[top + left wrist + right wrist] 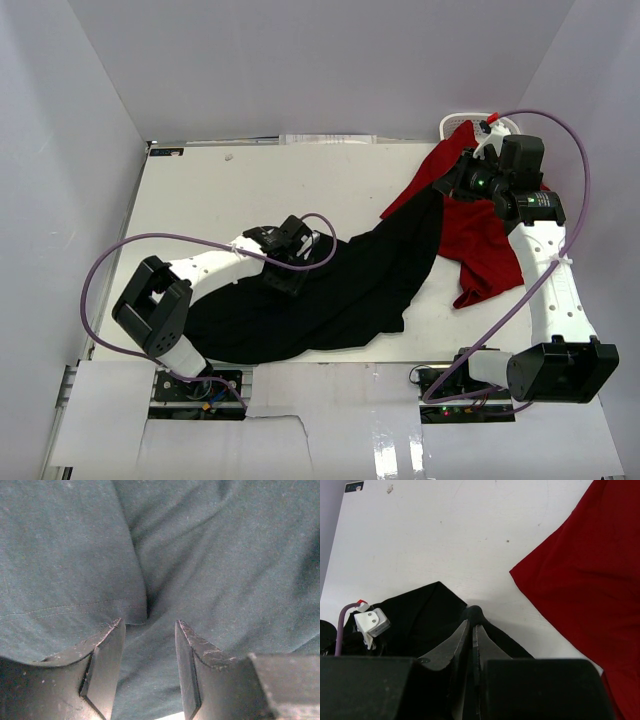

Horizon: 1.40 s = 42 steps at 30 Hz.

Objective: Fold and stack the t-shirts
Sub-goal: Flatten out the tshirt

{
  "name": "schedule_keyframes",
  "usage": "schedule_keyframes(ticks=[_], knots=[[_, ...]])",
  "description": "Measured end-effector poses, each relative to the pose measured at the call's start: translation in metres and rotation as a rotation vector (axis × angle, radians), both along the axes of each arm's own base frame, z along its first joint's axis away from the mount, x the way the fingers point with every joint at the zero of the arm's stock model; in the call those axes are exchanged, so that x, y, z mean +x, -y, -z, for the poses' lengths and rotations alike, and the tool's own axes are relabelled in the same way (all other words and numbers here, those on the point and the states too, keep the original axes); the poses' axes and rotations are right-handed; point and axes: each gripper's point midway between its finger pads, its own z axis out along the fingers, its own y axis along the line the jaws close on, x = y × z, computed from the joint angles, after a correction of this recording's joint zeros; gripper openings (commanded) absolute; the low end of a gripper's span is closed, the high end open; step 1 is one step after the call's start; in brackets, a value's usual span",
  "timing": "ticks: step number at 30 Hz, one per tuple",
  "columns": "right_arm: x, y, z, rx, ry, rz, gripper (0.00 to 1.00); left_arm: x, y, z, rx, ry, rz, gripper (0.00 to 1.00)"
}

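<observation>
The black t-shirt (330, 290) lies spread and rumpled across the middle of the table, one corner drawn up toward the back right. My right gripper (455, 183) is shut on that corner and holds it above the table; the pinched black cloth (473, 614) pokes out between the fingertips. The red t-shirt (485, 240) lies crumpled at the right, partly under my right arm, and shows in the right wrist view (585, 580). My left gripper (283, 278) is open and low over the black cloth (200, 555), the cloth lying between the fingers (107, 645).
A white lattice basket (455, 125) stands at the back right corner behind the red shirt. Grey walls enclose the table on three sides. Purple cables loop from both arms. Bare white tabletop (260, 185) lies at the back left.
</observation>
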Motion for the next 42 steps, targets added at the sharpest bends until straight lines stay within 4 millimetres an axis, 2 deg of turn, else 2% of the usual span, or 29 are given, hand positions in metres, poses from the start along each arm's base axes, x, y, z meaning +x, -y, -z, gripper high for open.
schedule_keyframes(ticks=[12,21,42], knots=[[0.0,-0.001,0.0,-0.001,-0.001,-0.002,0.12,0.002,-0.006,0.007,0.045,0.006,-0.02,0.55],[0.0,-0.001,0.0,-0.002,0.0,-0.006,0.13,0.004,-0.011,0.023,0.104,-0.015,-0.042,0.55],[-0.001,-0.001,0.0,-0.009,0.005,-0.015,0.13,0.02,-0.007,0.017,0.098,0.044,-0.09,0.55]])
